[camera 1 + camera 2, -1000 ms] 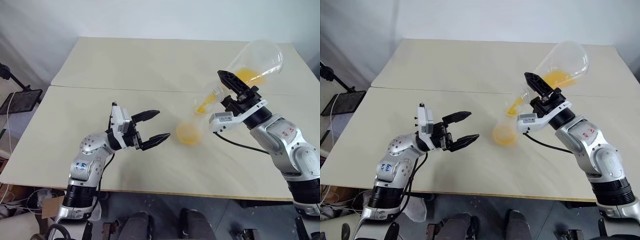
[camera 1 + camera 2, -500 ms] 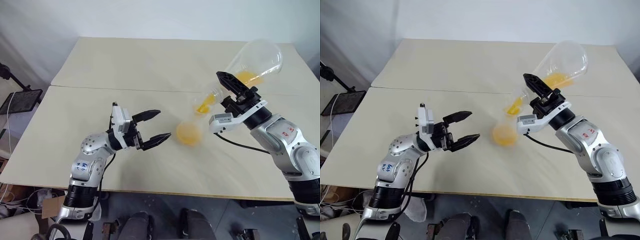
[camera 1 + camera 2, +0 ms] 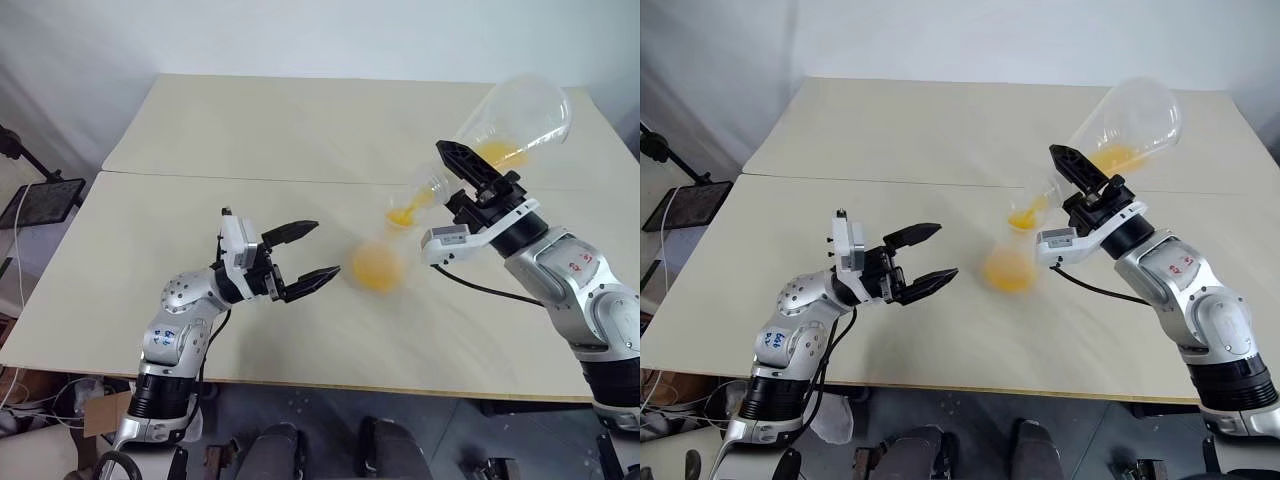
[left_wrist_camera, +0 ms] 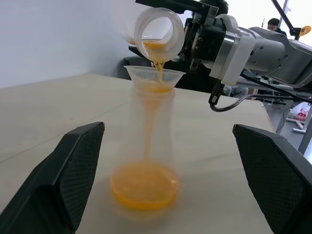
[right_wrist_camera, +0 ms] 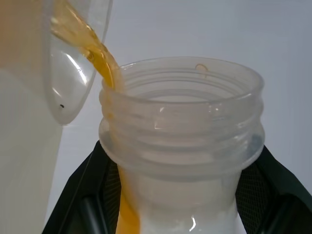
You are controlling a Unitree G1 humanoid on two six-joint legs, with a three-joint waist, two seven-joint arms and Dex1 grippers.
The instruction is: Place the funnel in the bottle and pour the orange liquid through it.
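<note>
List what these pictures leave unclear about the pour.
- Bottle: in the head views its walls are nearly see-through, so its outline is hard to trace.
- Funnel stem: the left wrist view blurs it behind the frosted neck.
- Flask: in the right wrist view its body is cut off by the edge.
- Right claw on the flask's neck: where its pads touch is hidden by the neck.

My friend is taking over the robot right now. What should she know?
Right gripper: shut on the neck of the big clear flask, tipped over the funnel.
Left gripper: open, holding nothing, beside the bottle.
The funnel sits in the bottle's neck; the bottle stands on the table.
Done: funnel placed, orange liquid streaming through and pooling in the bottle.
Left: some liquid remains in the flask; finish pouring.
</note>
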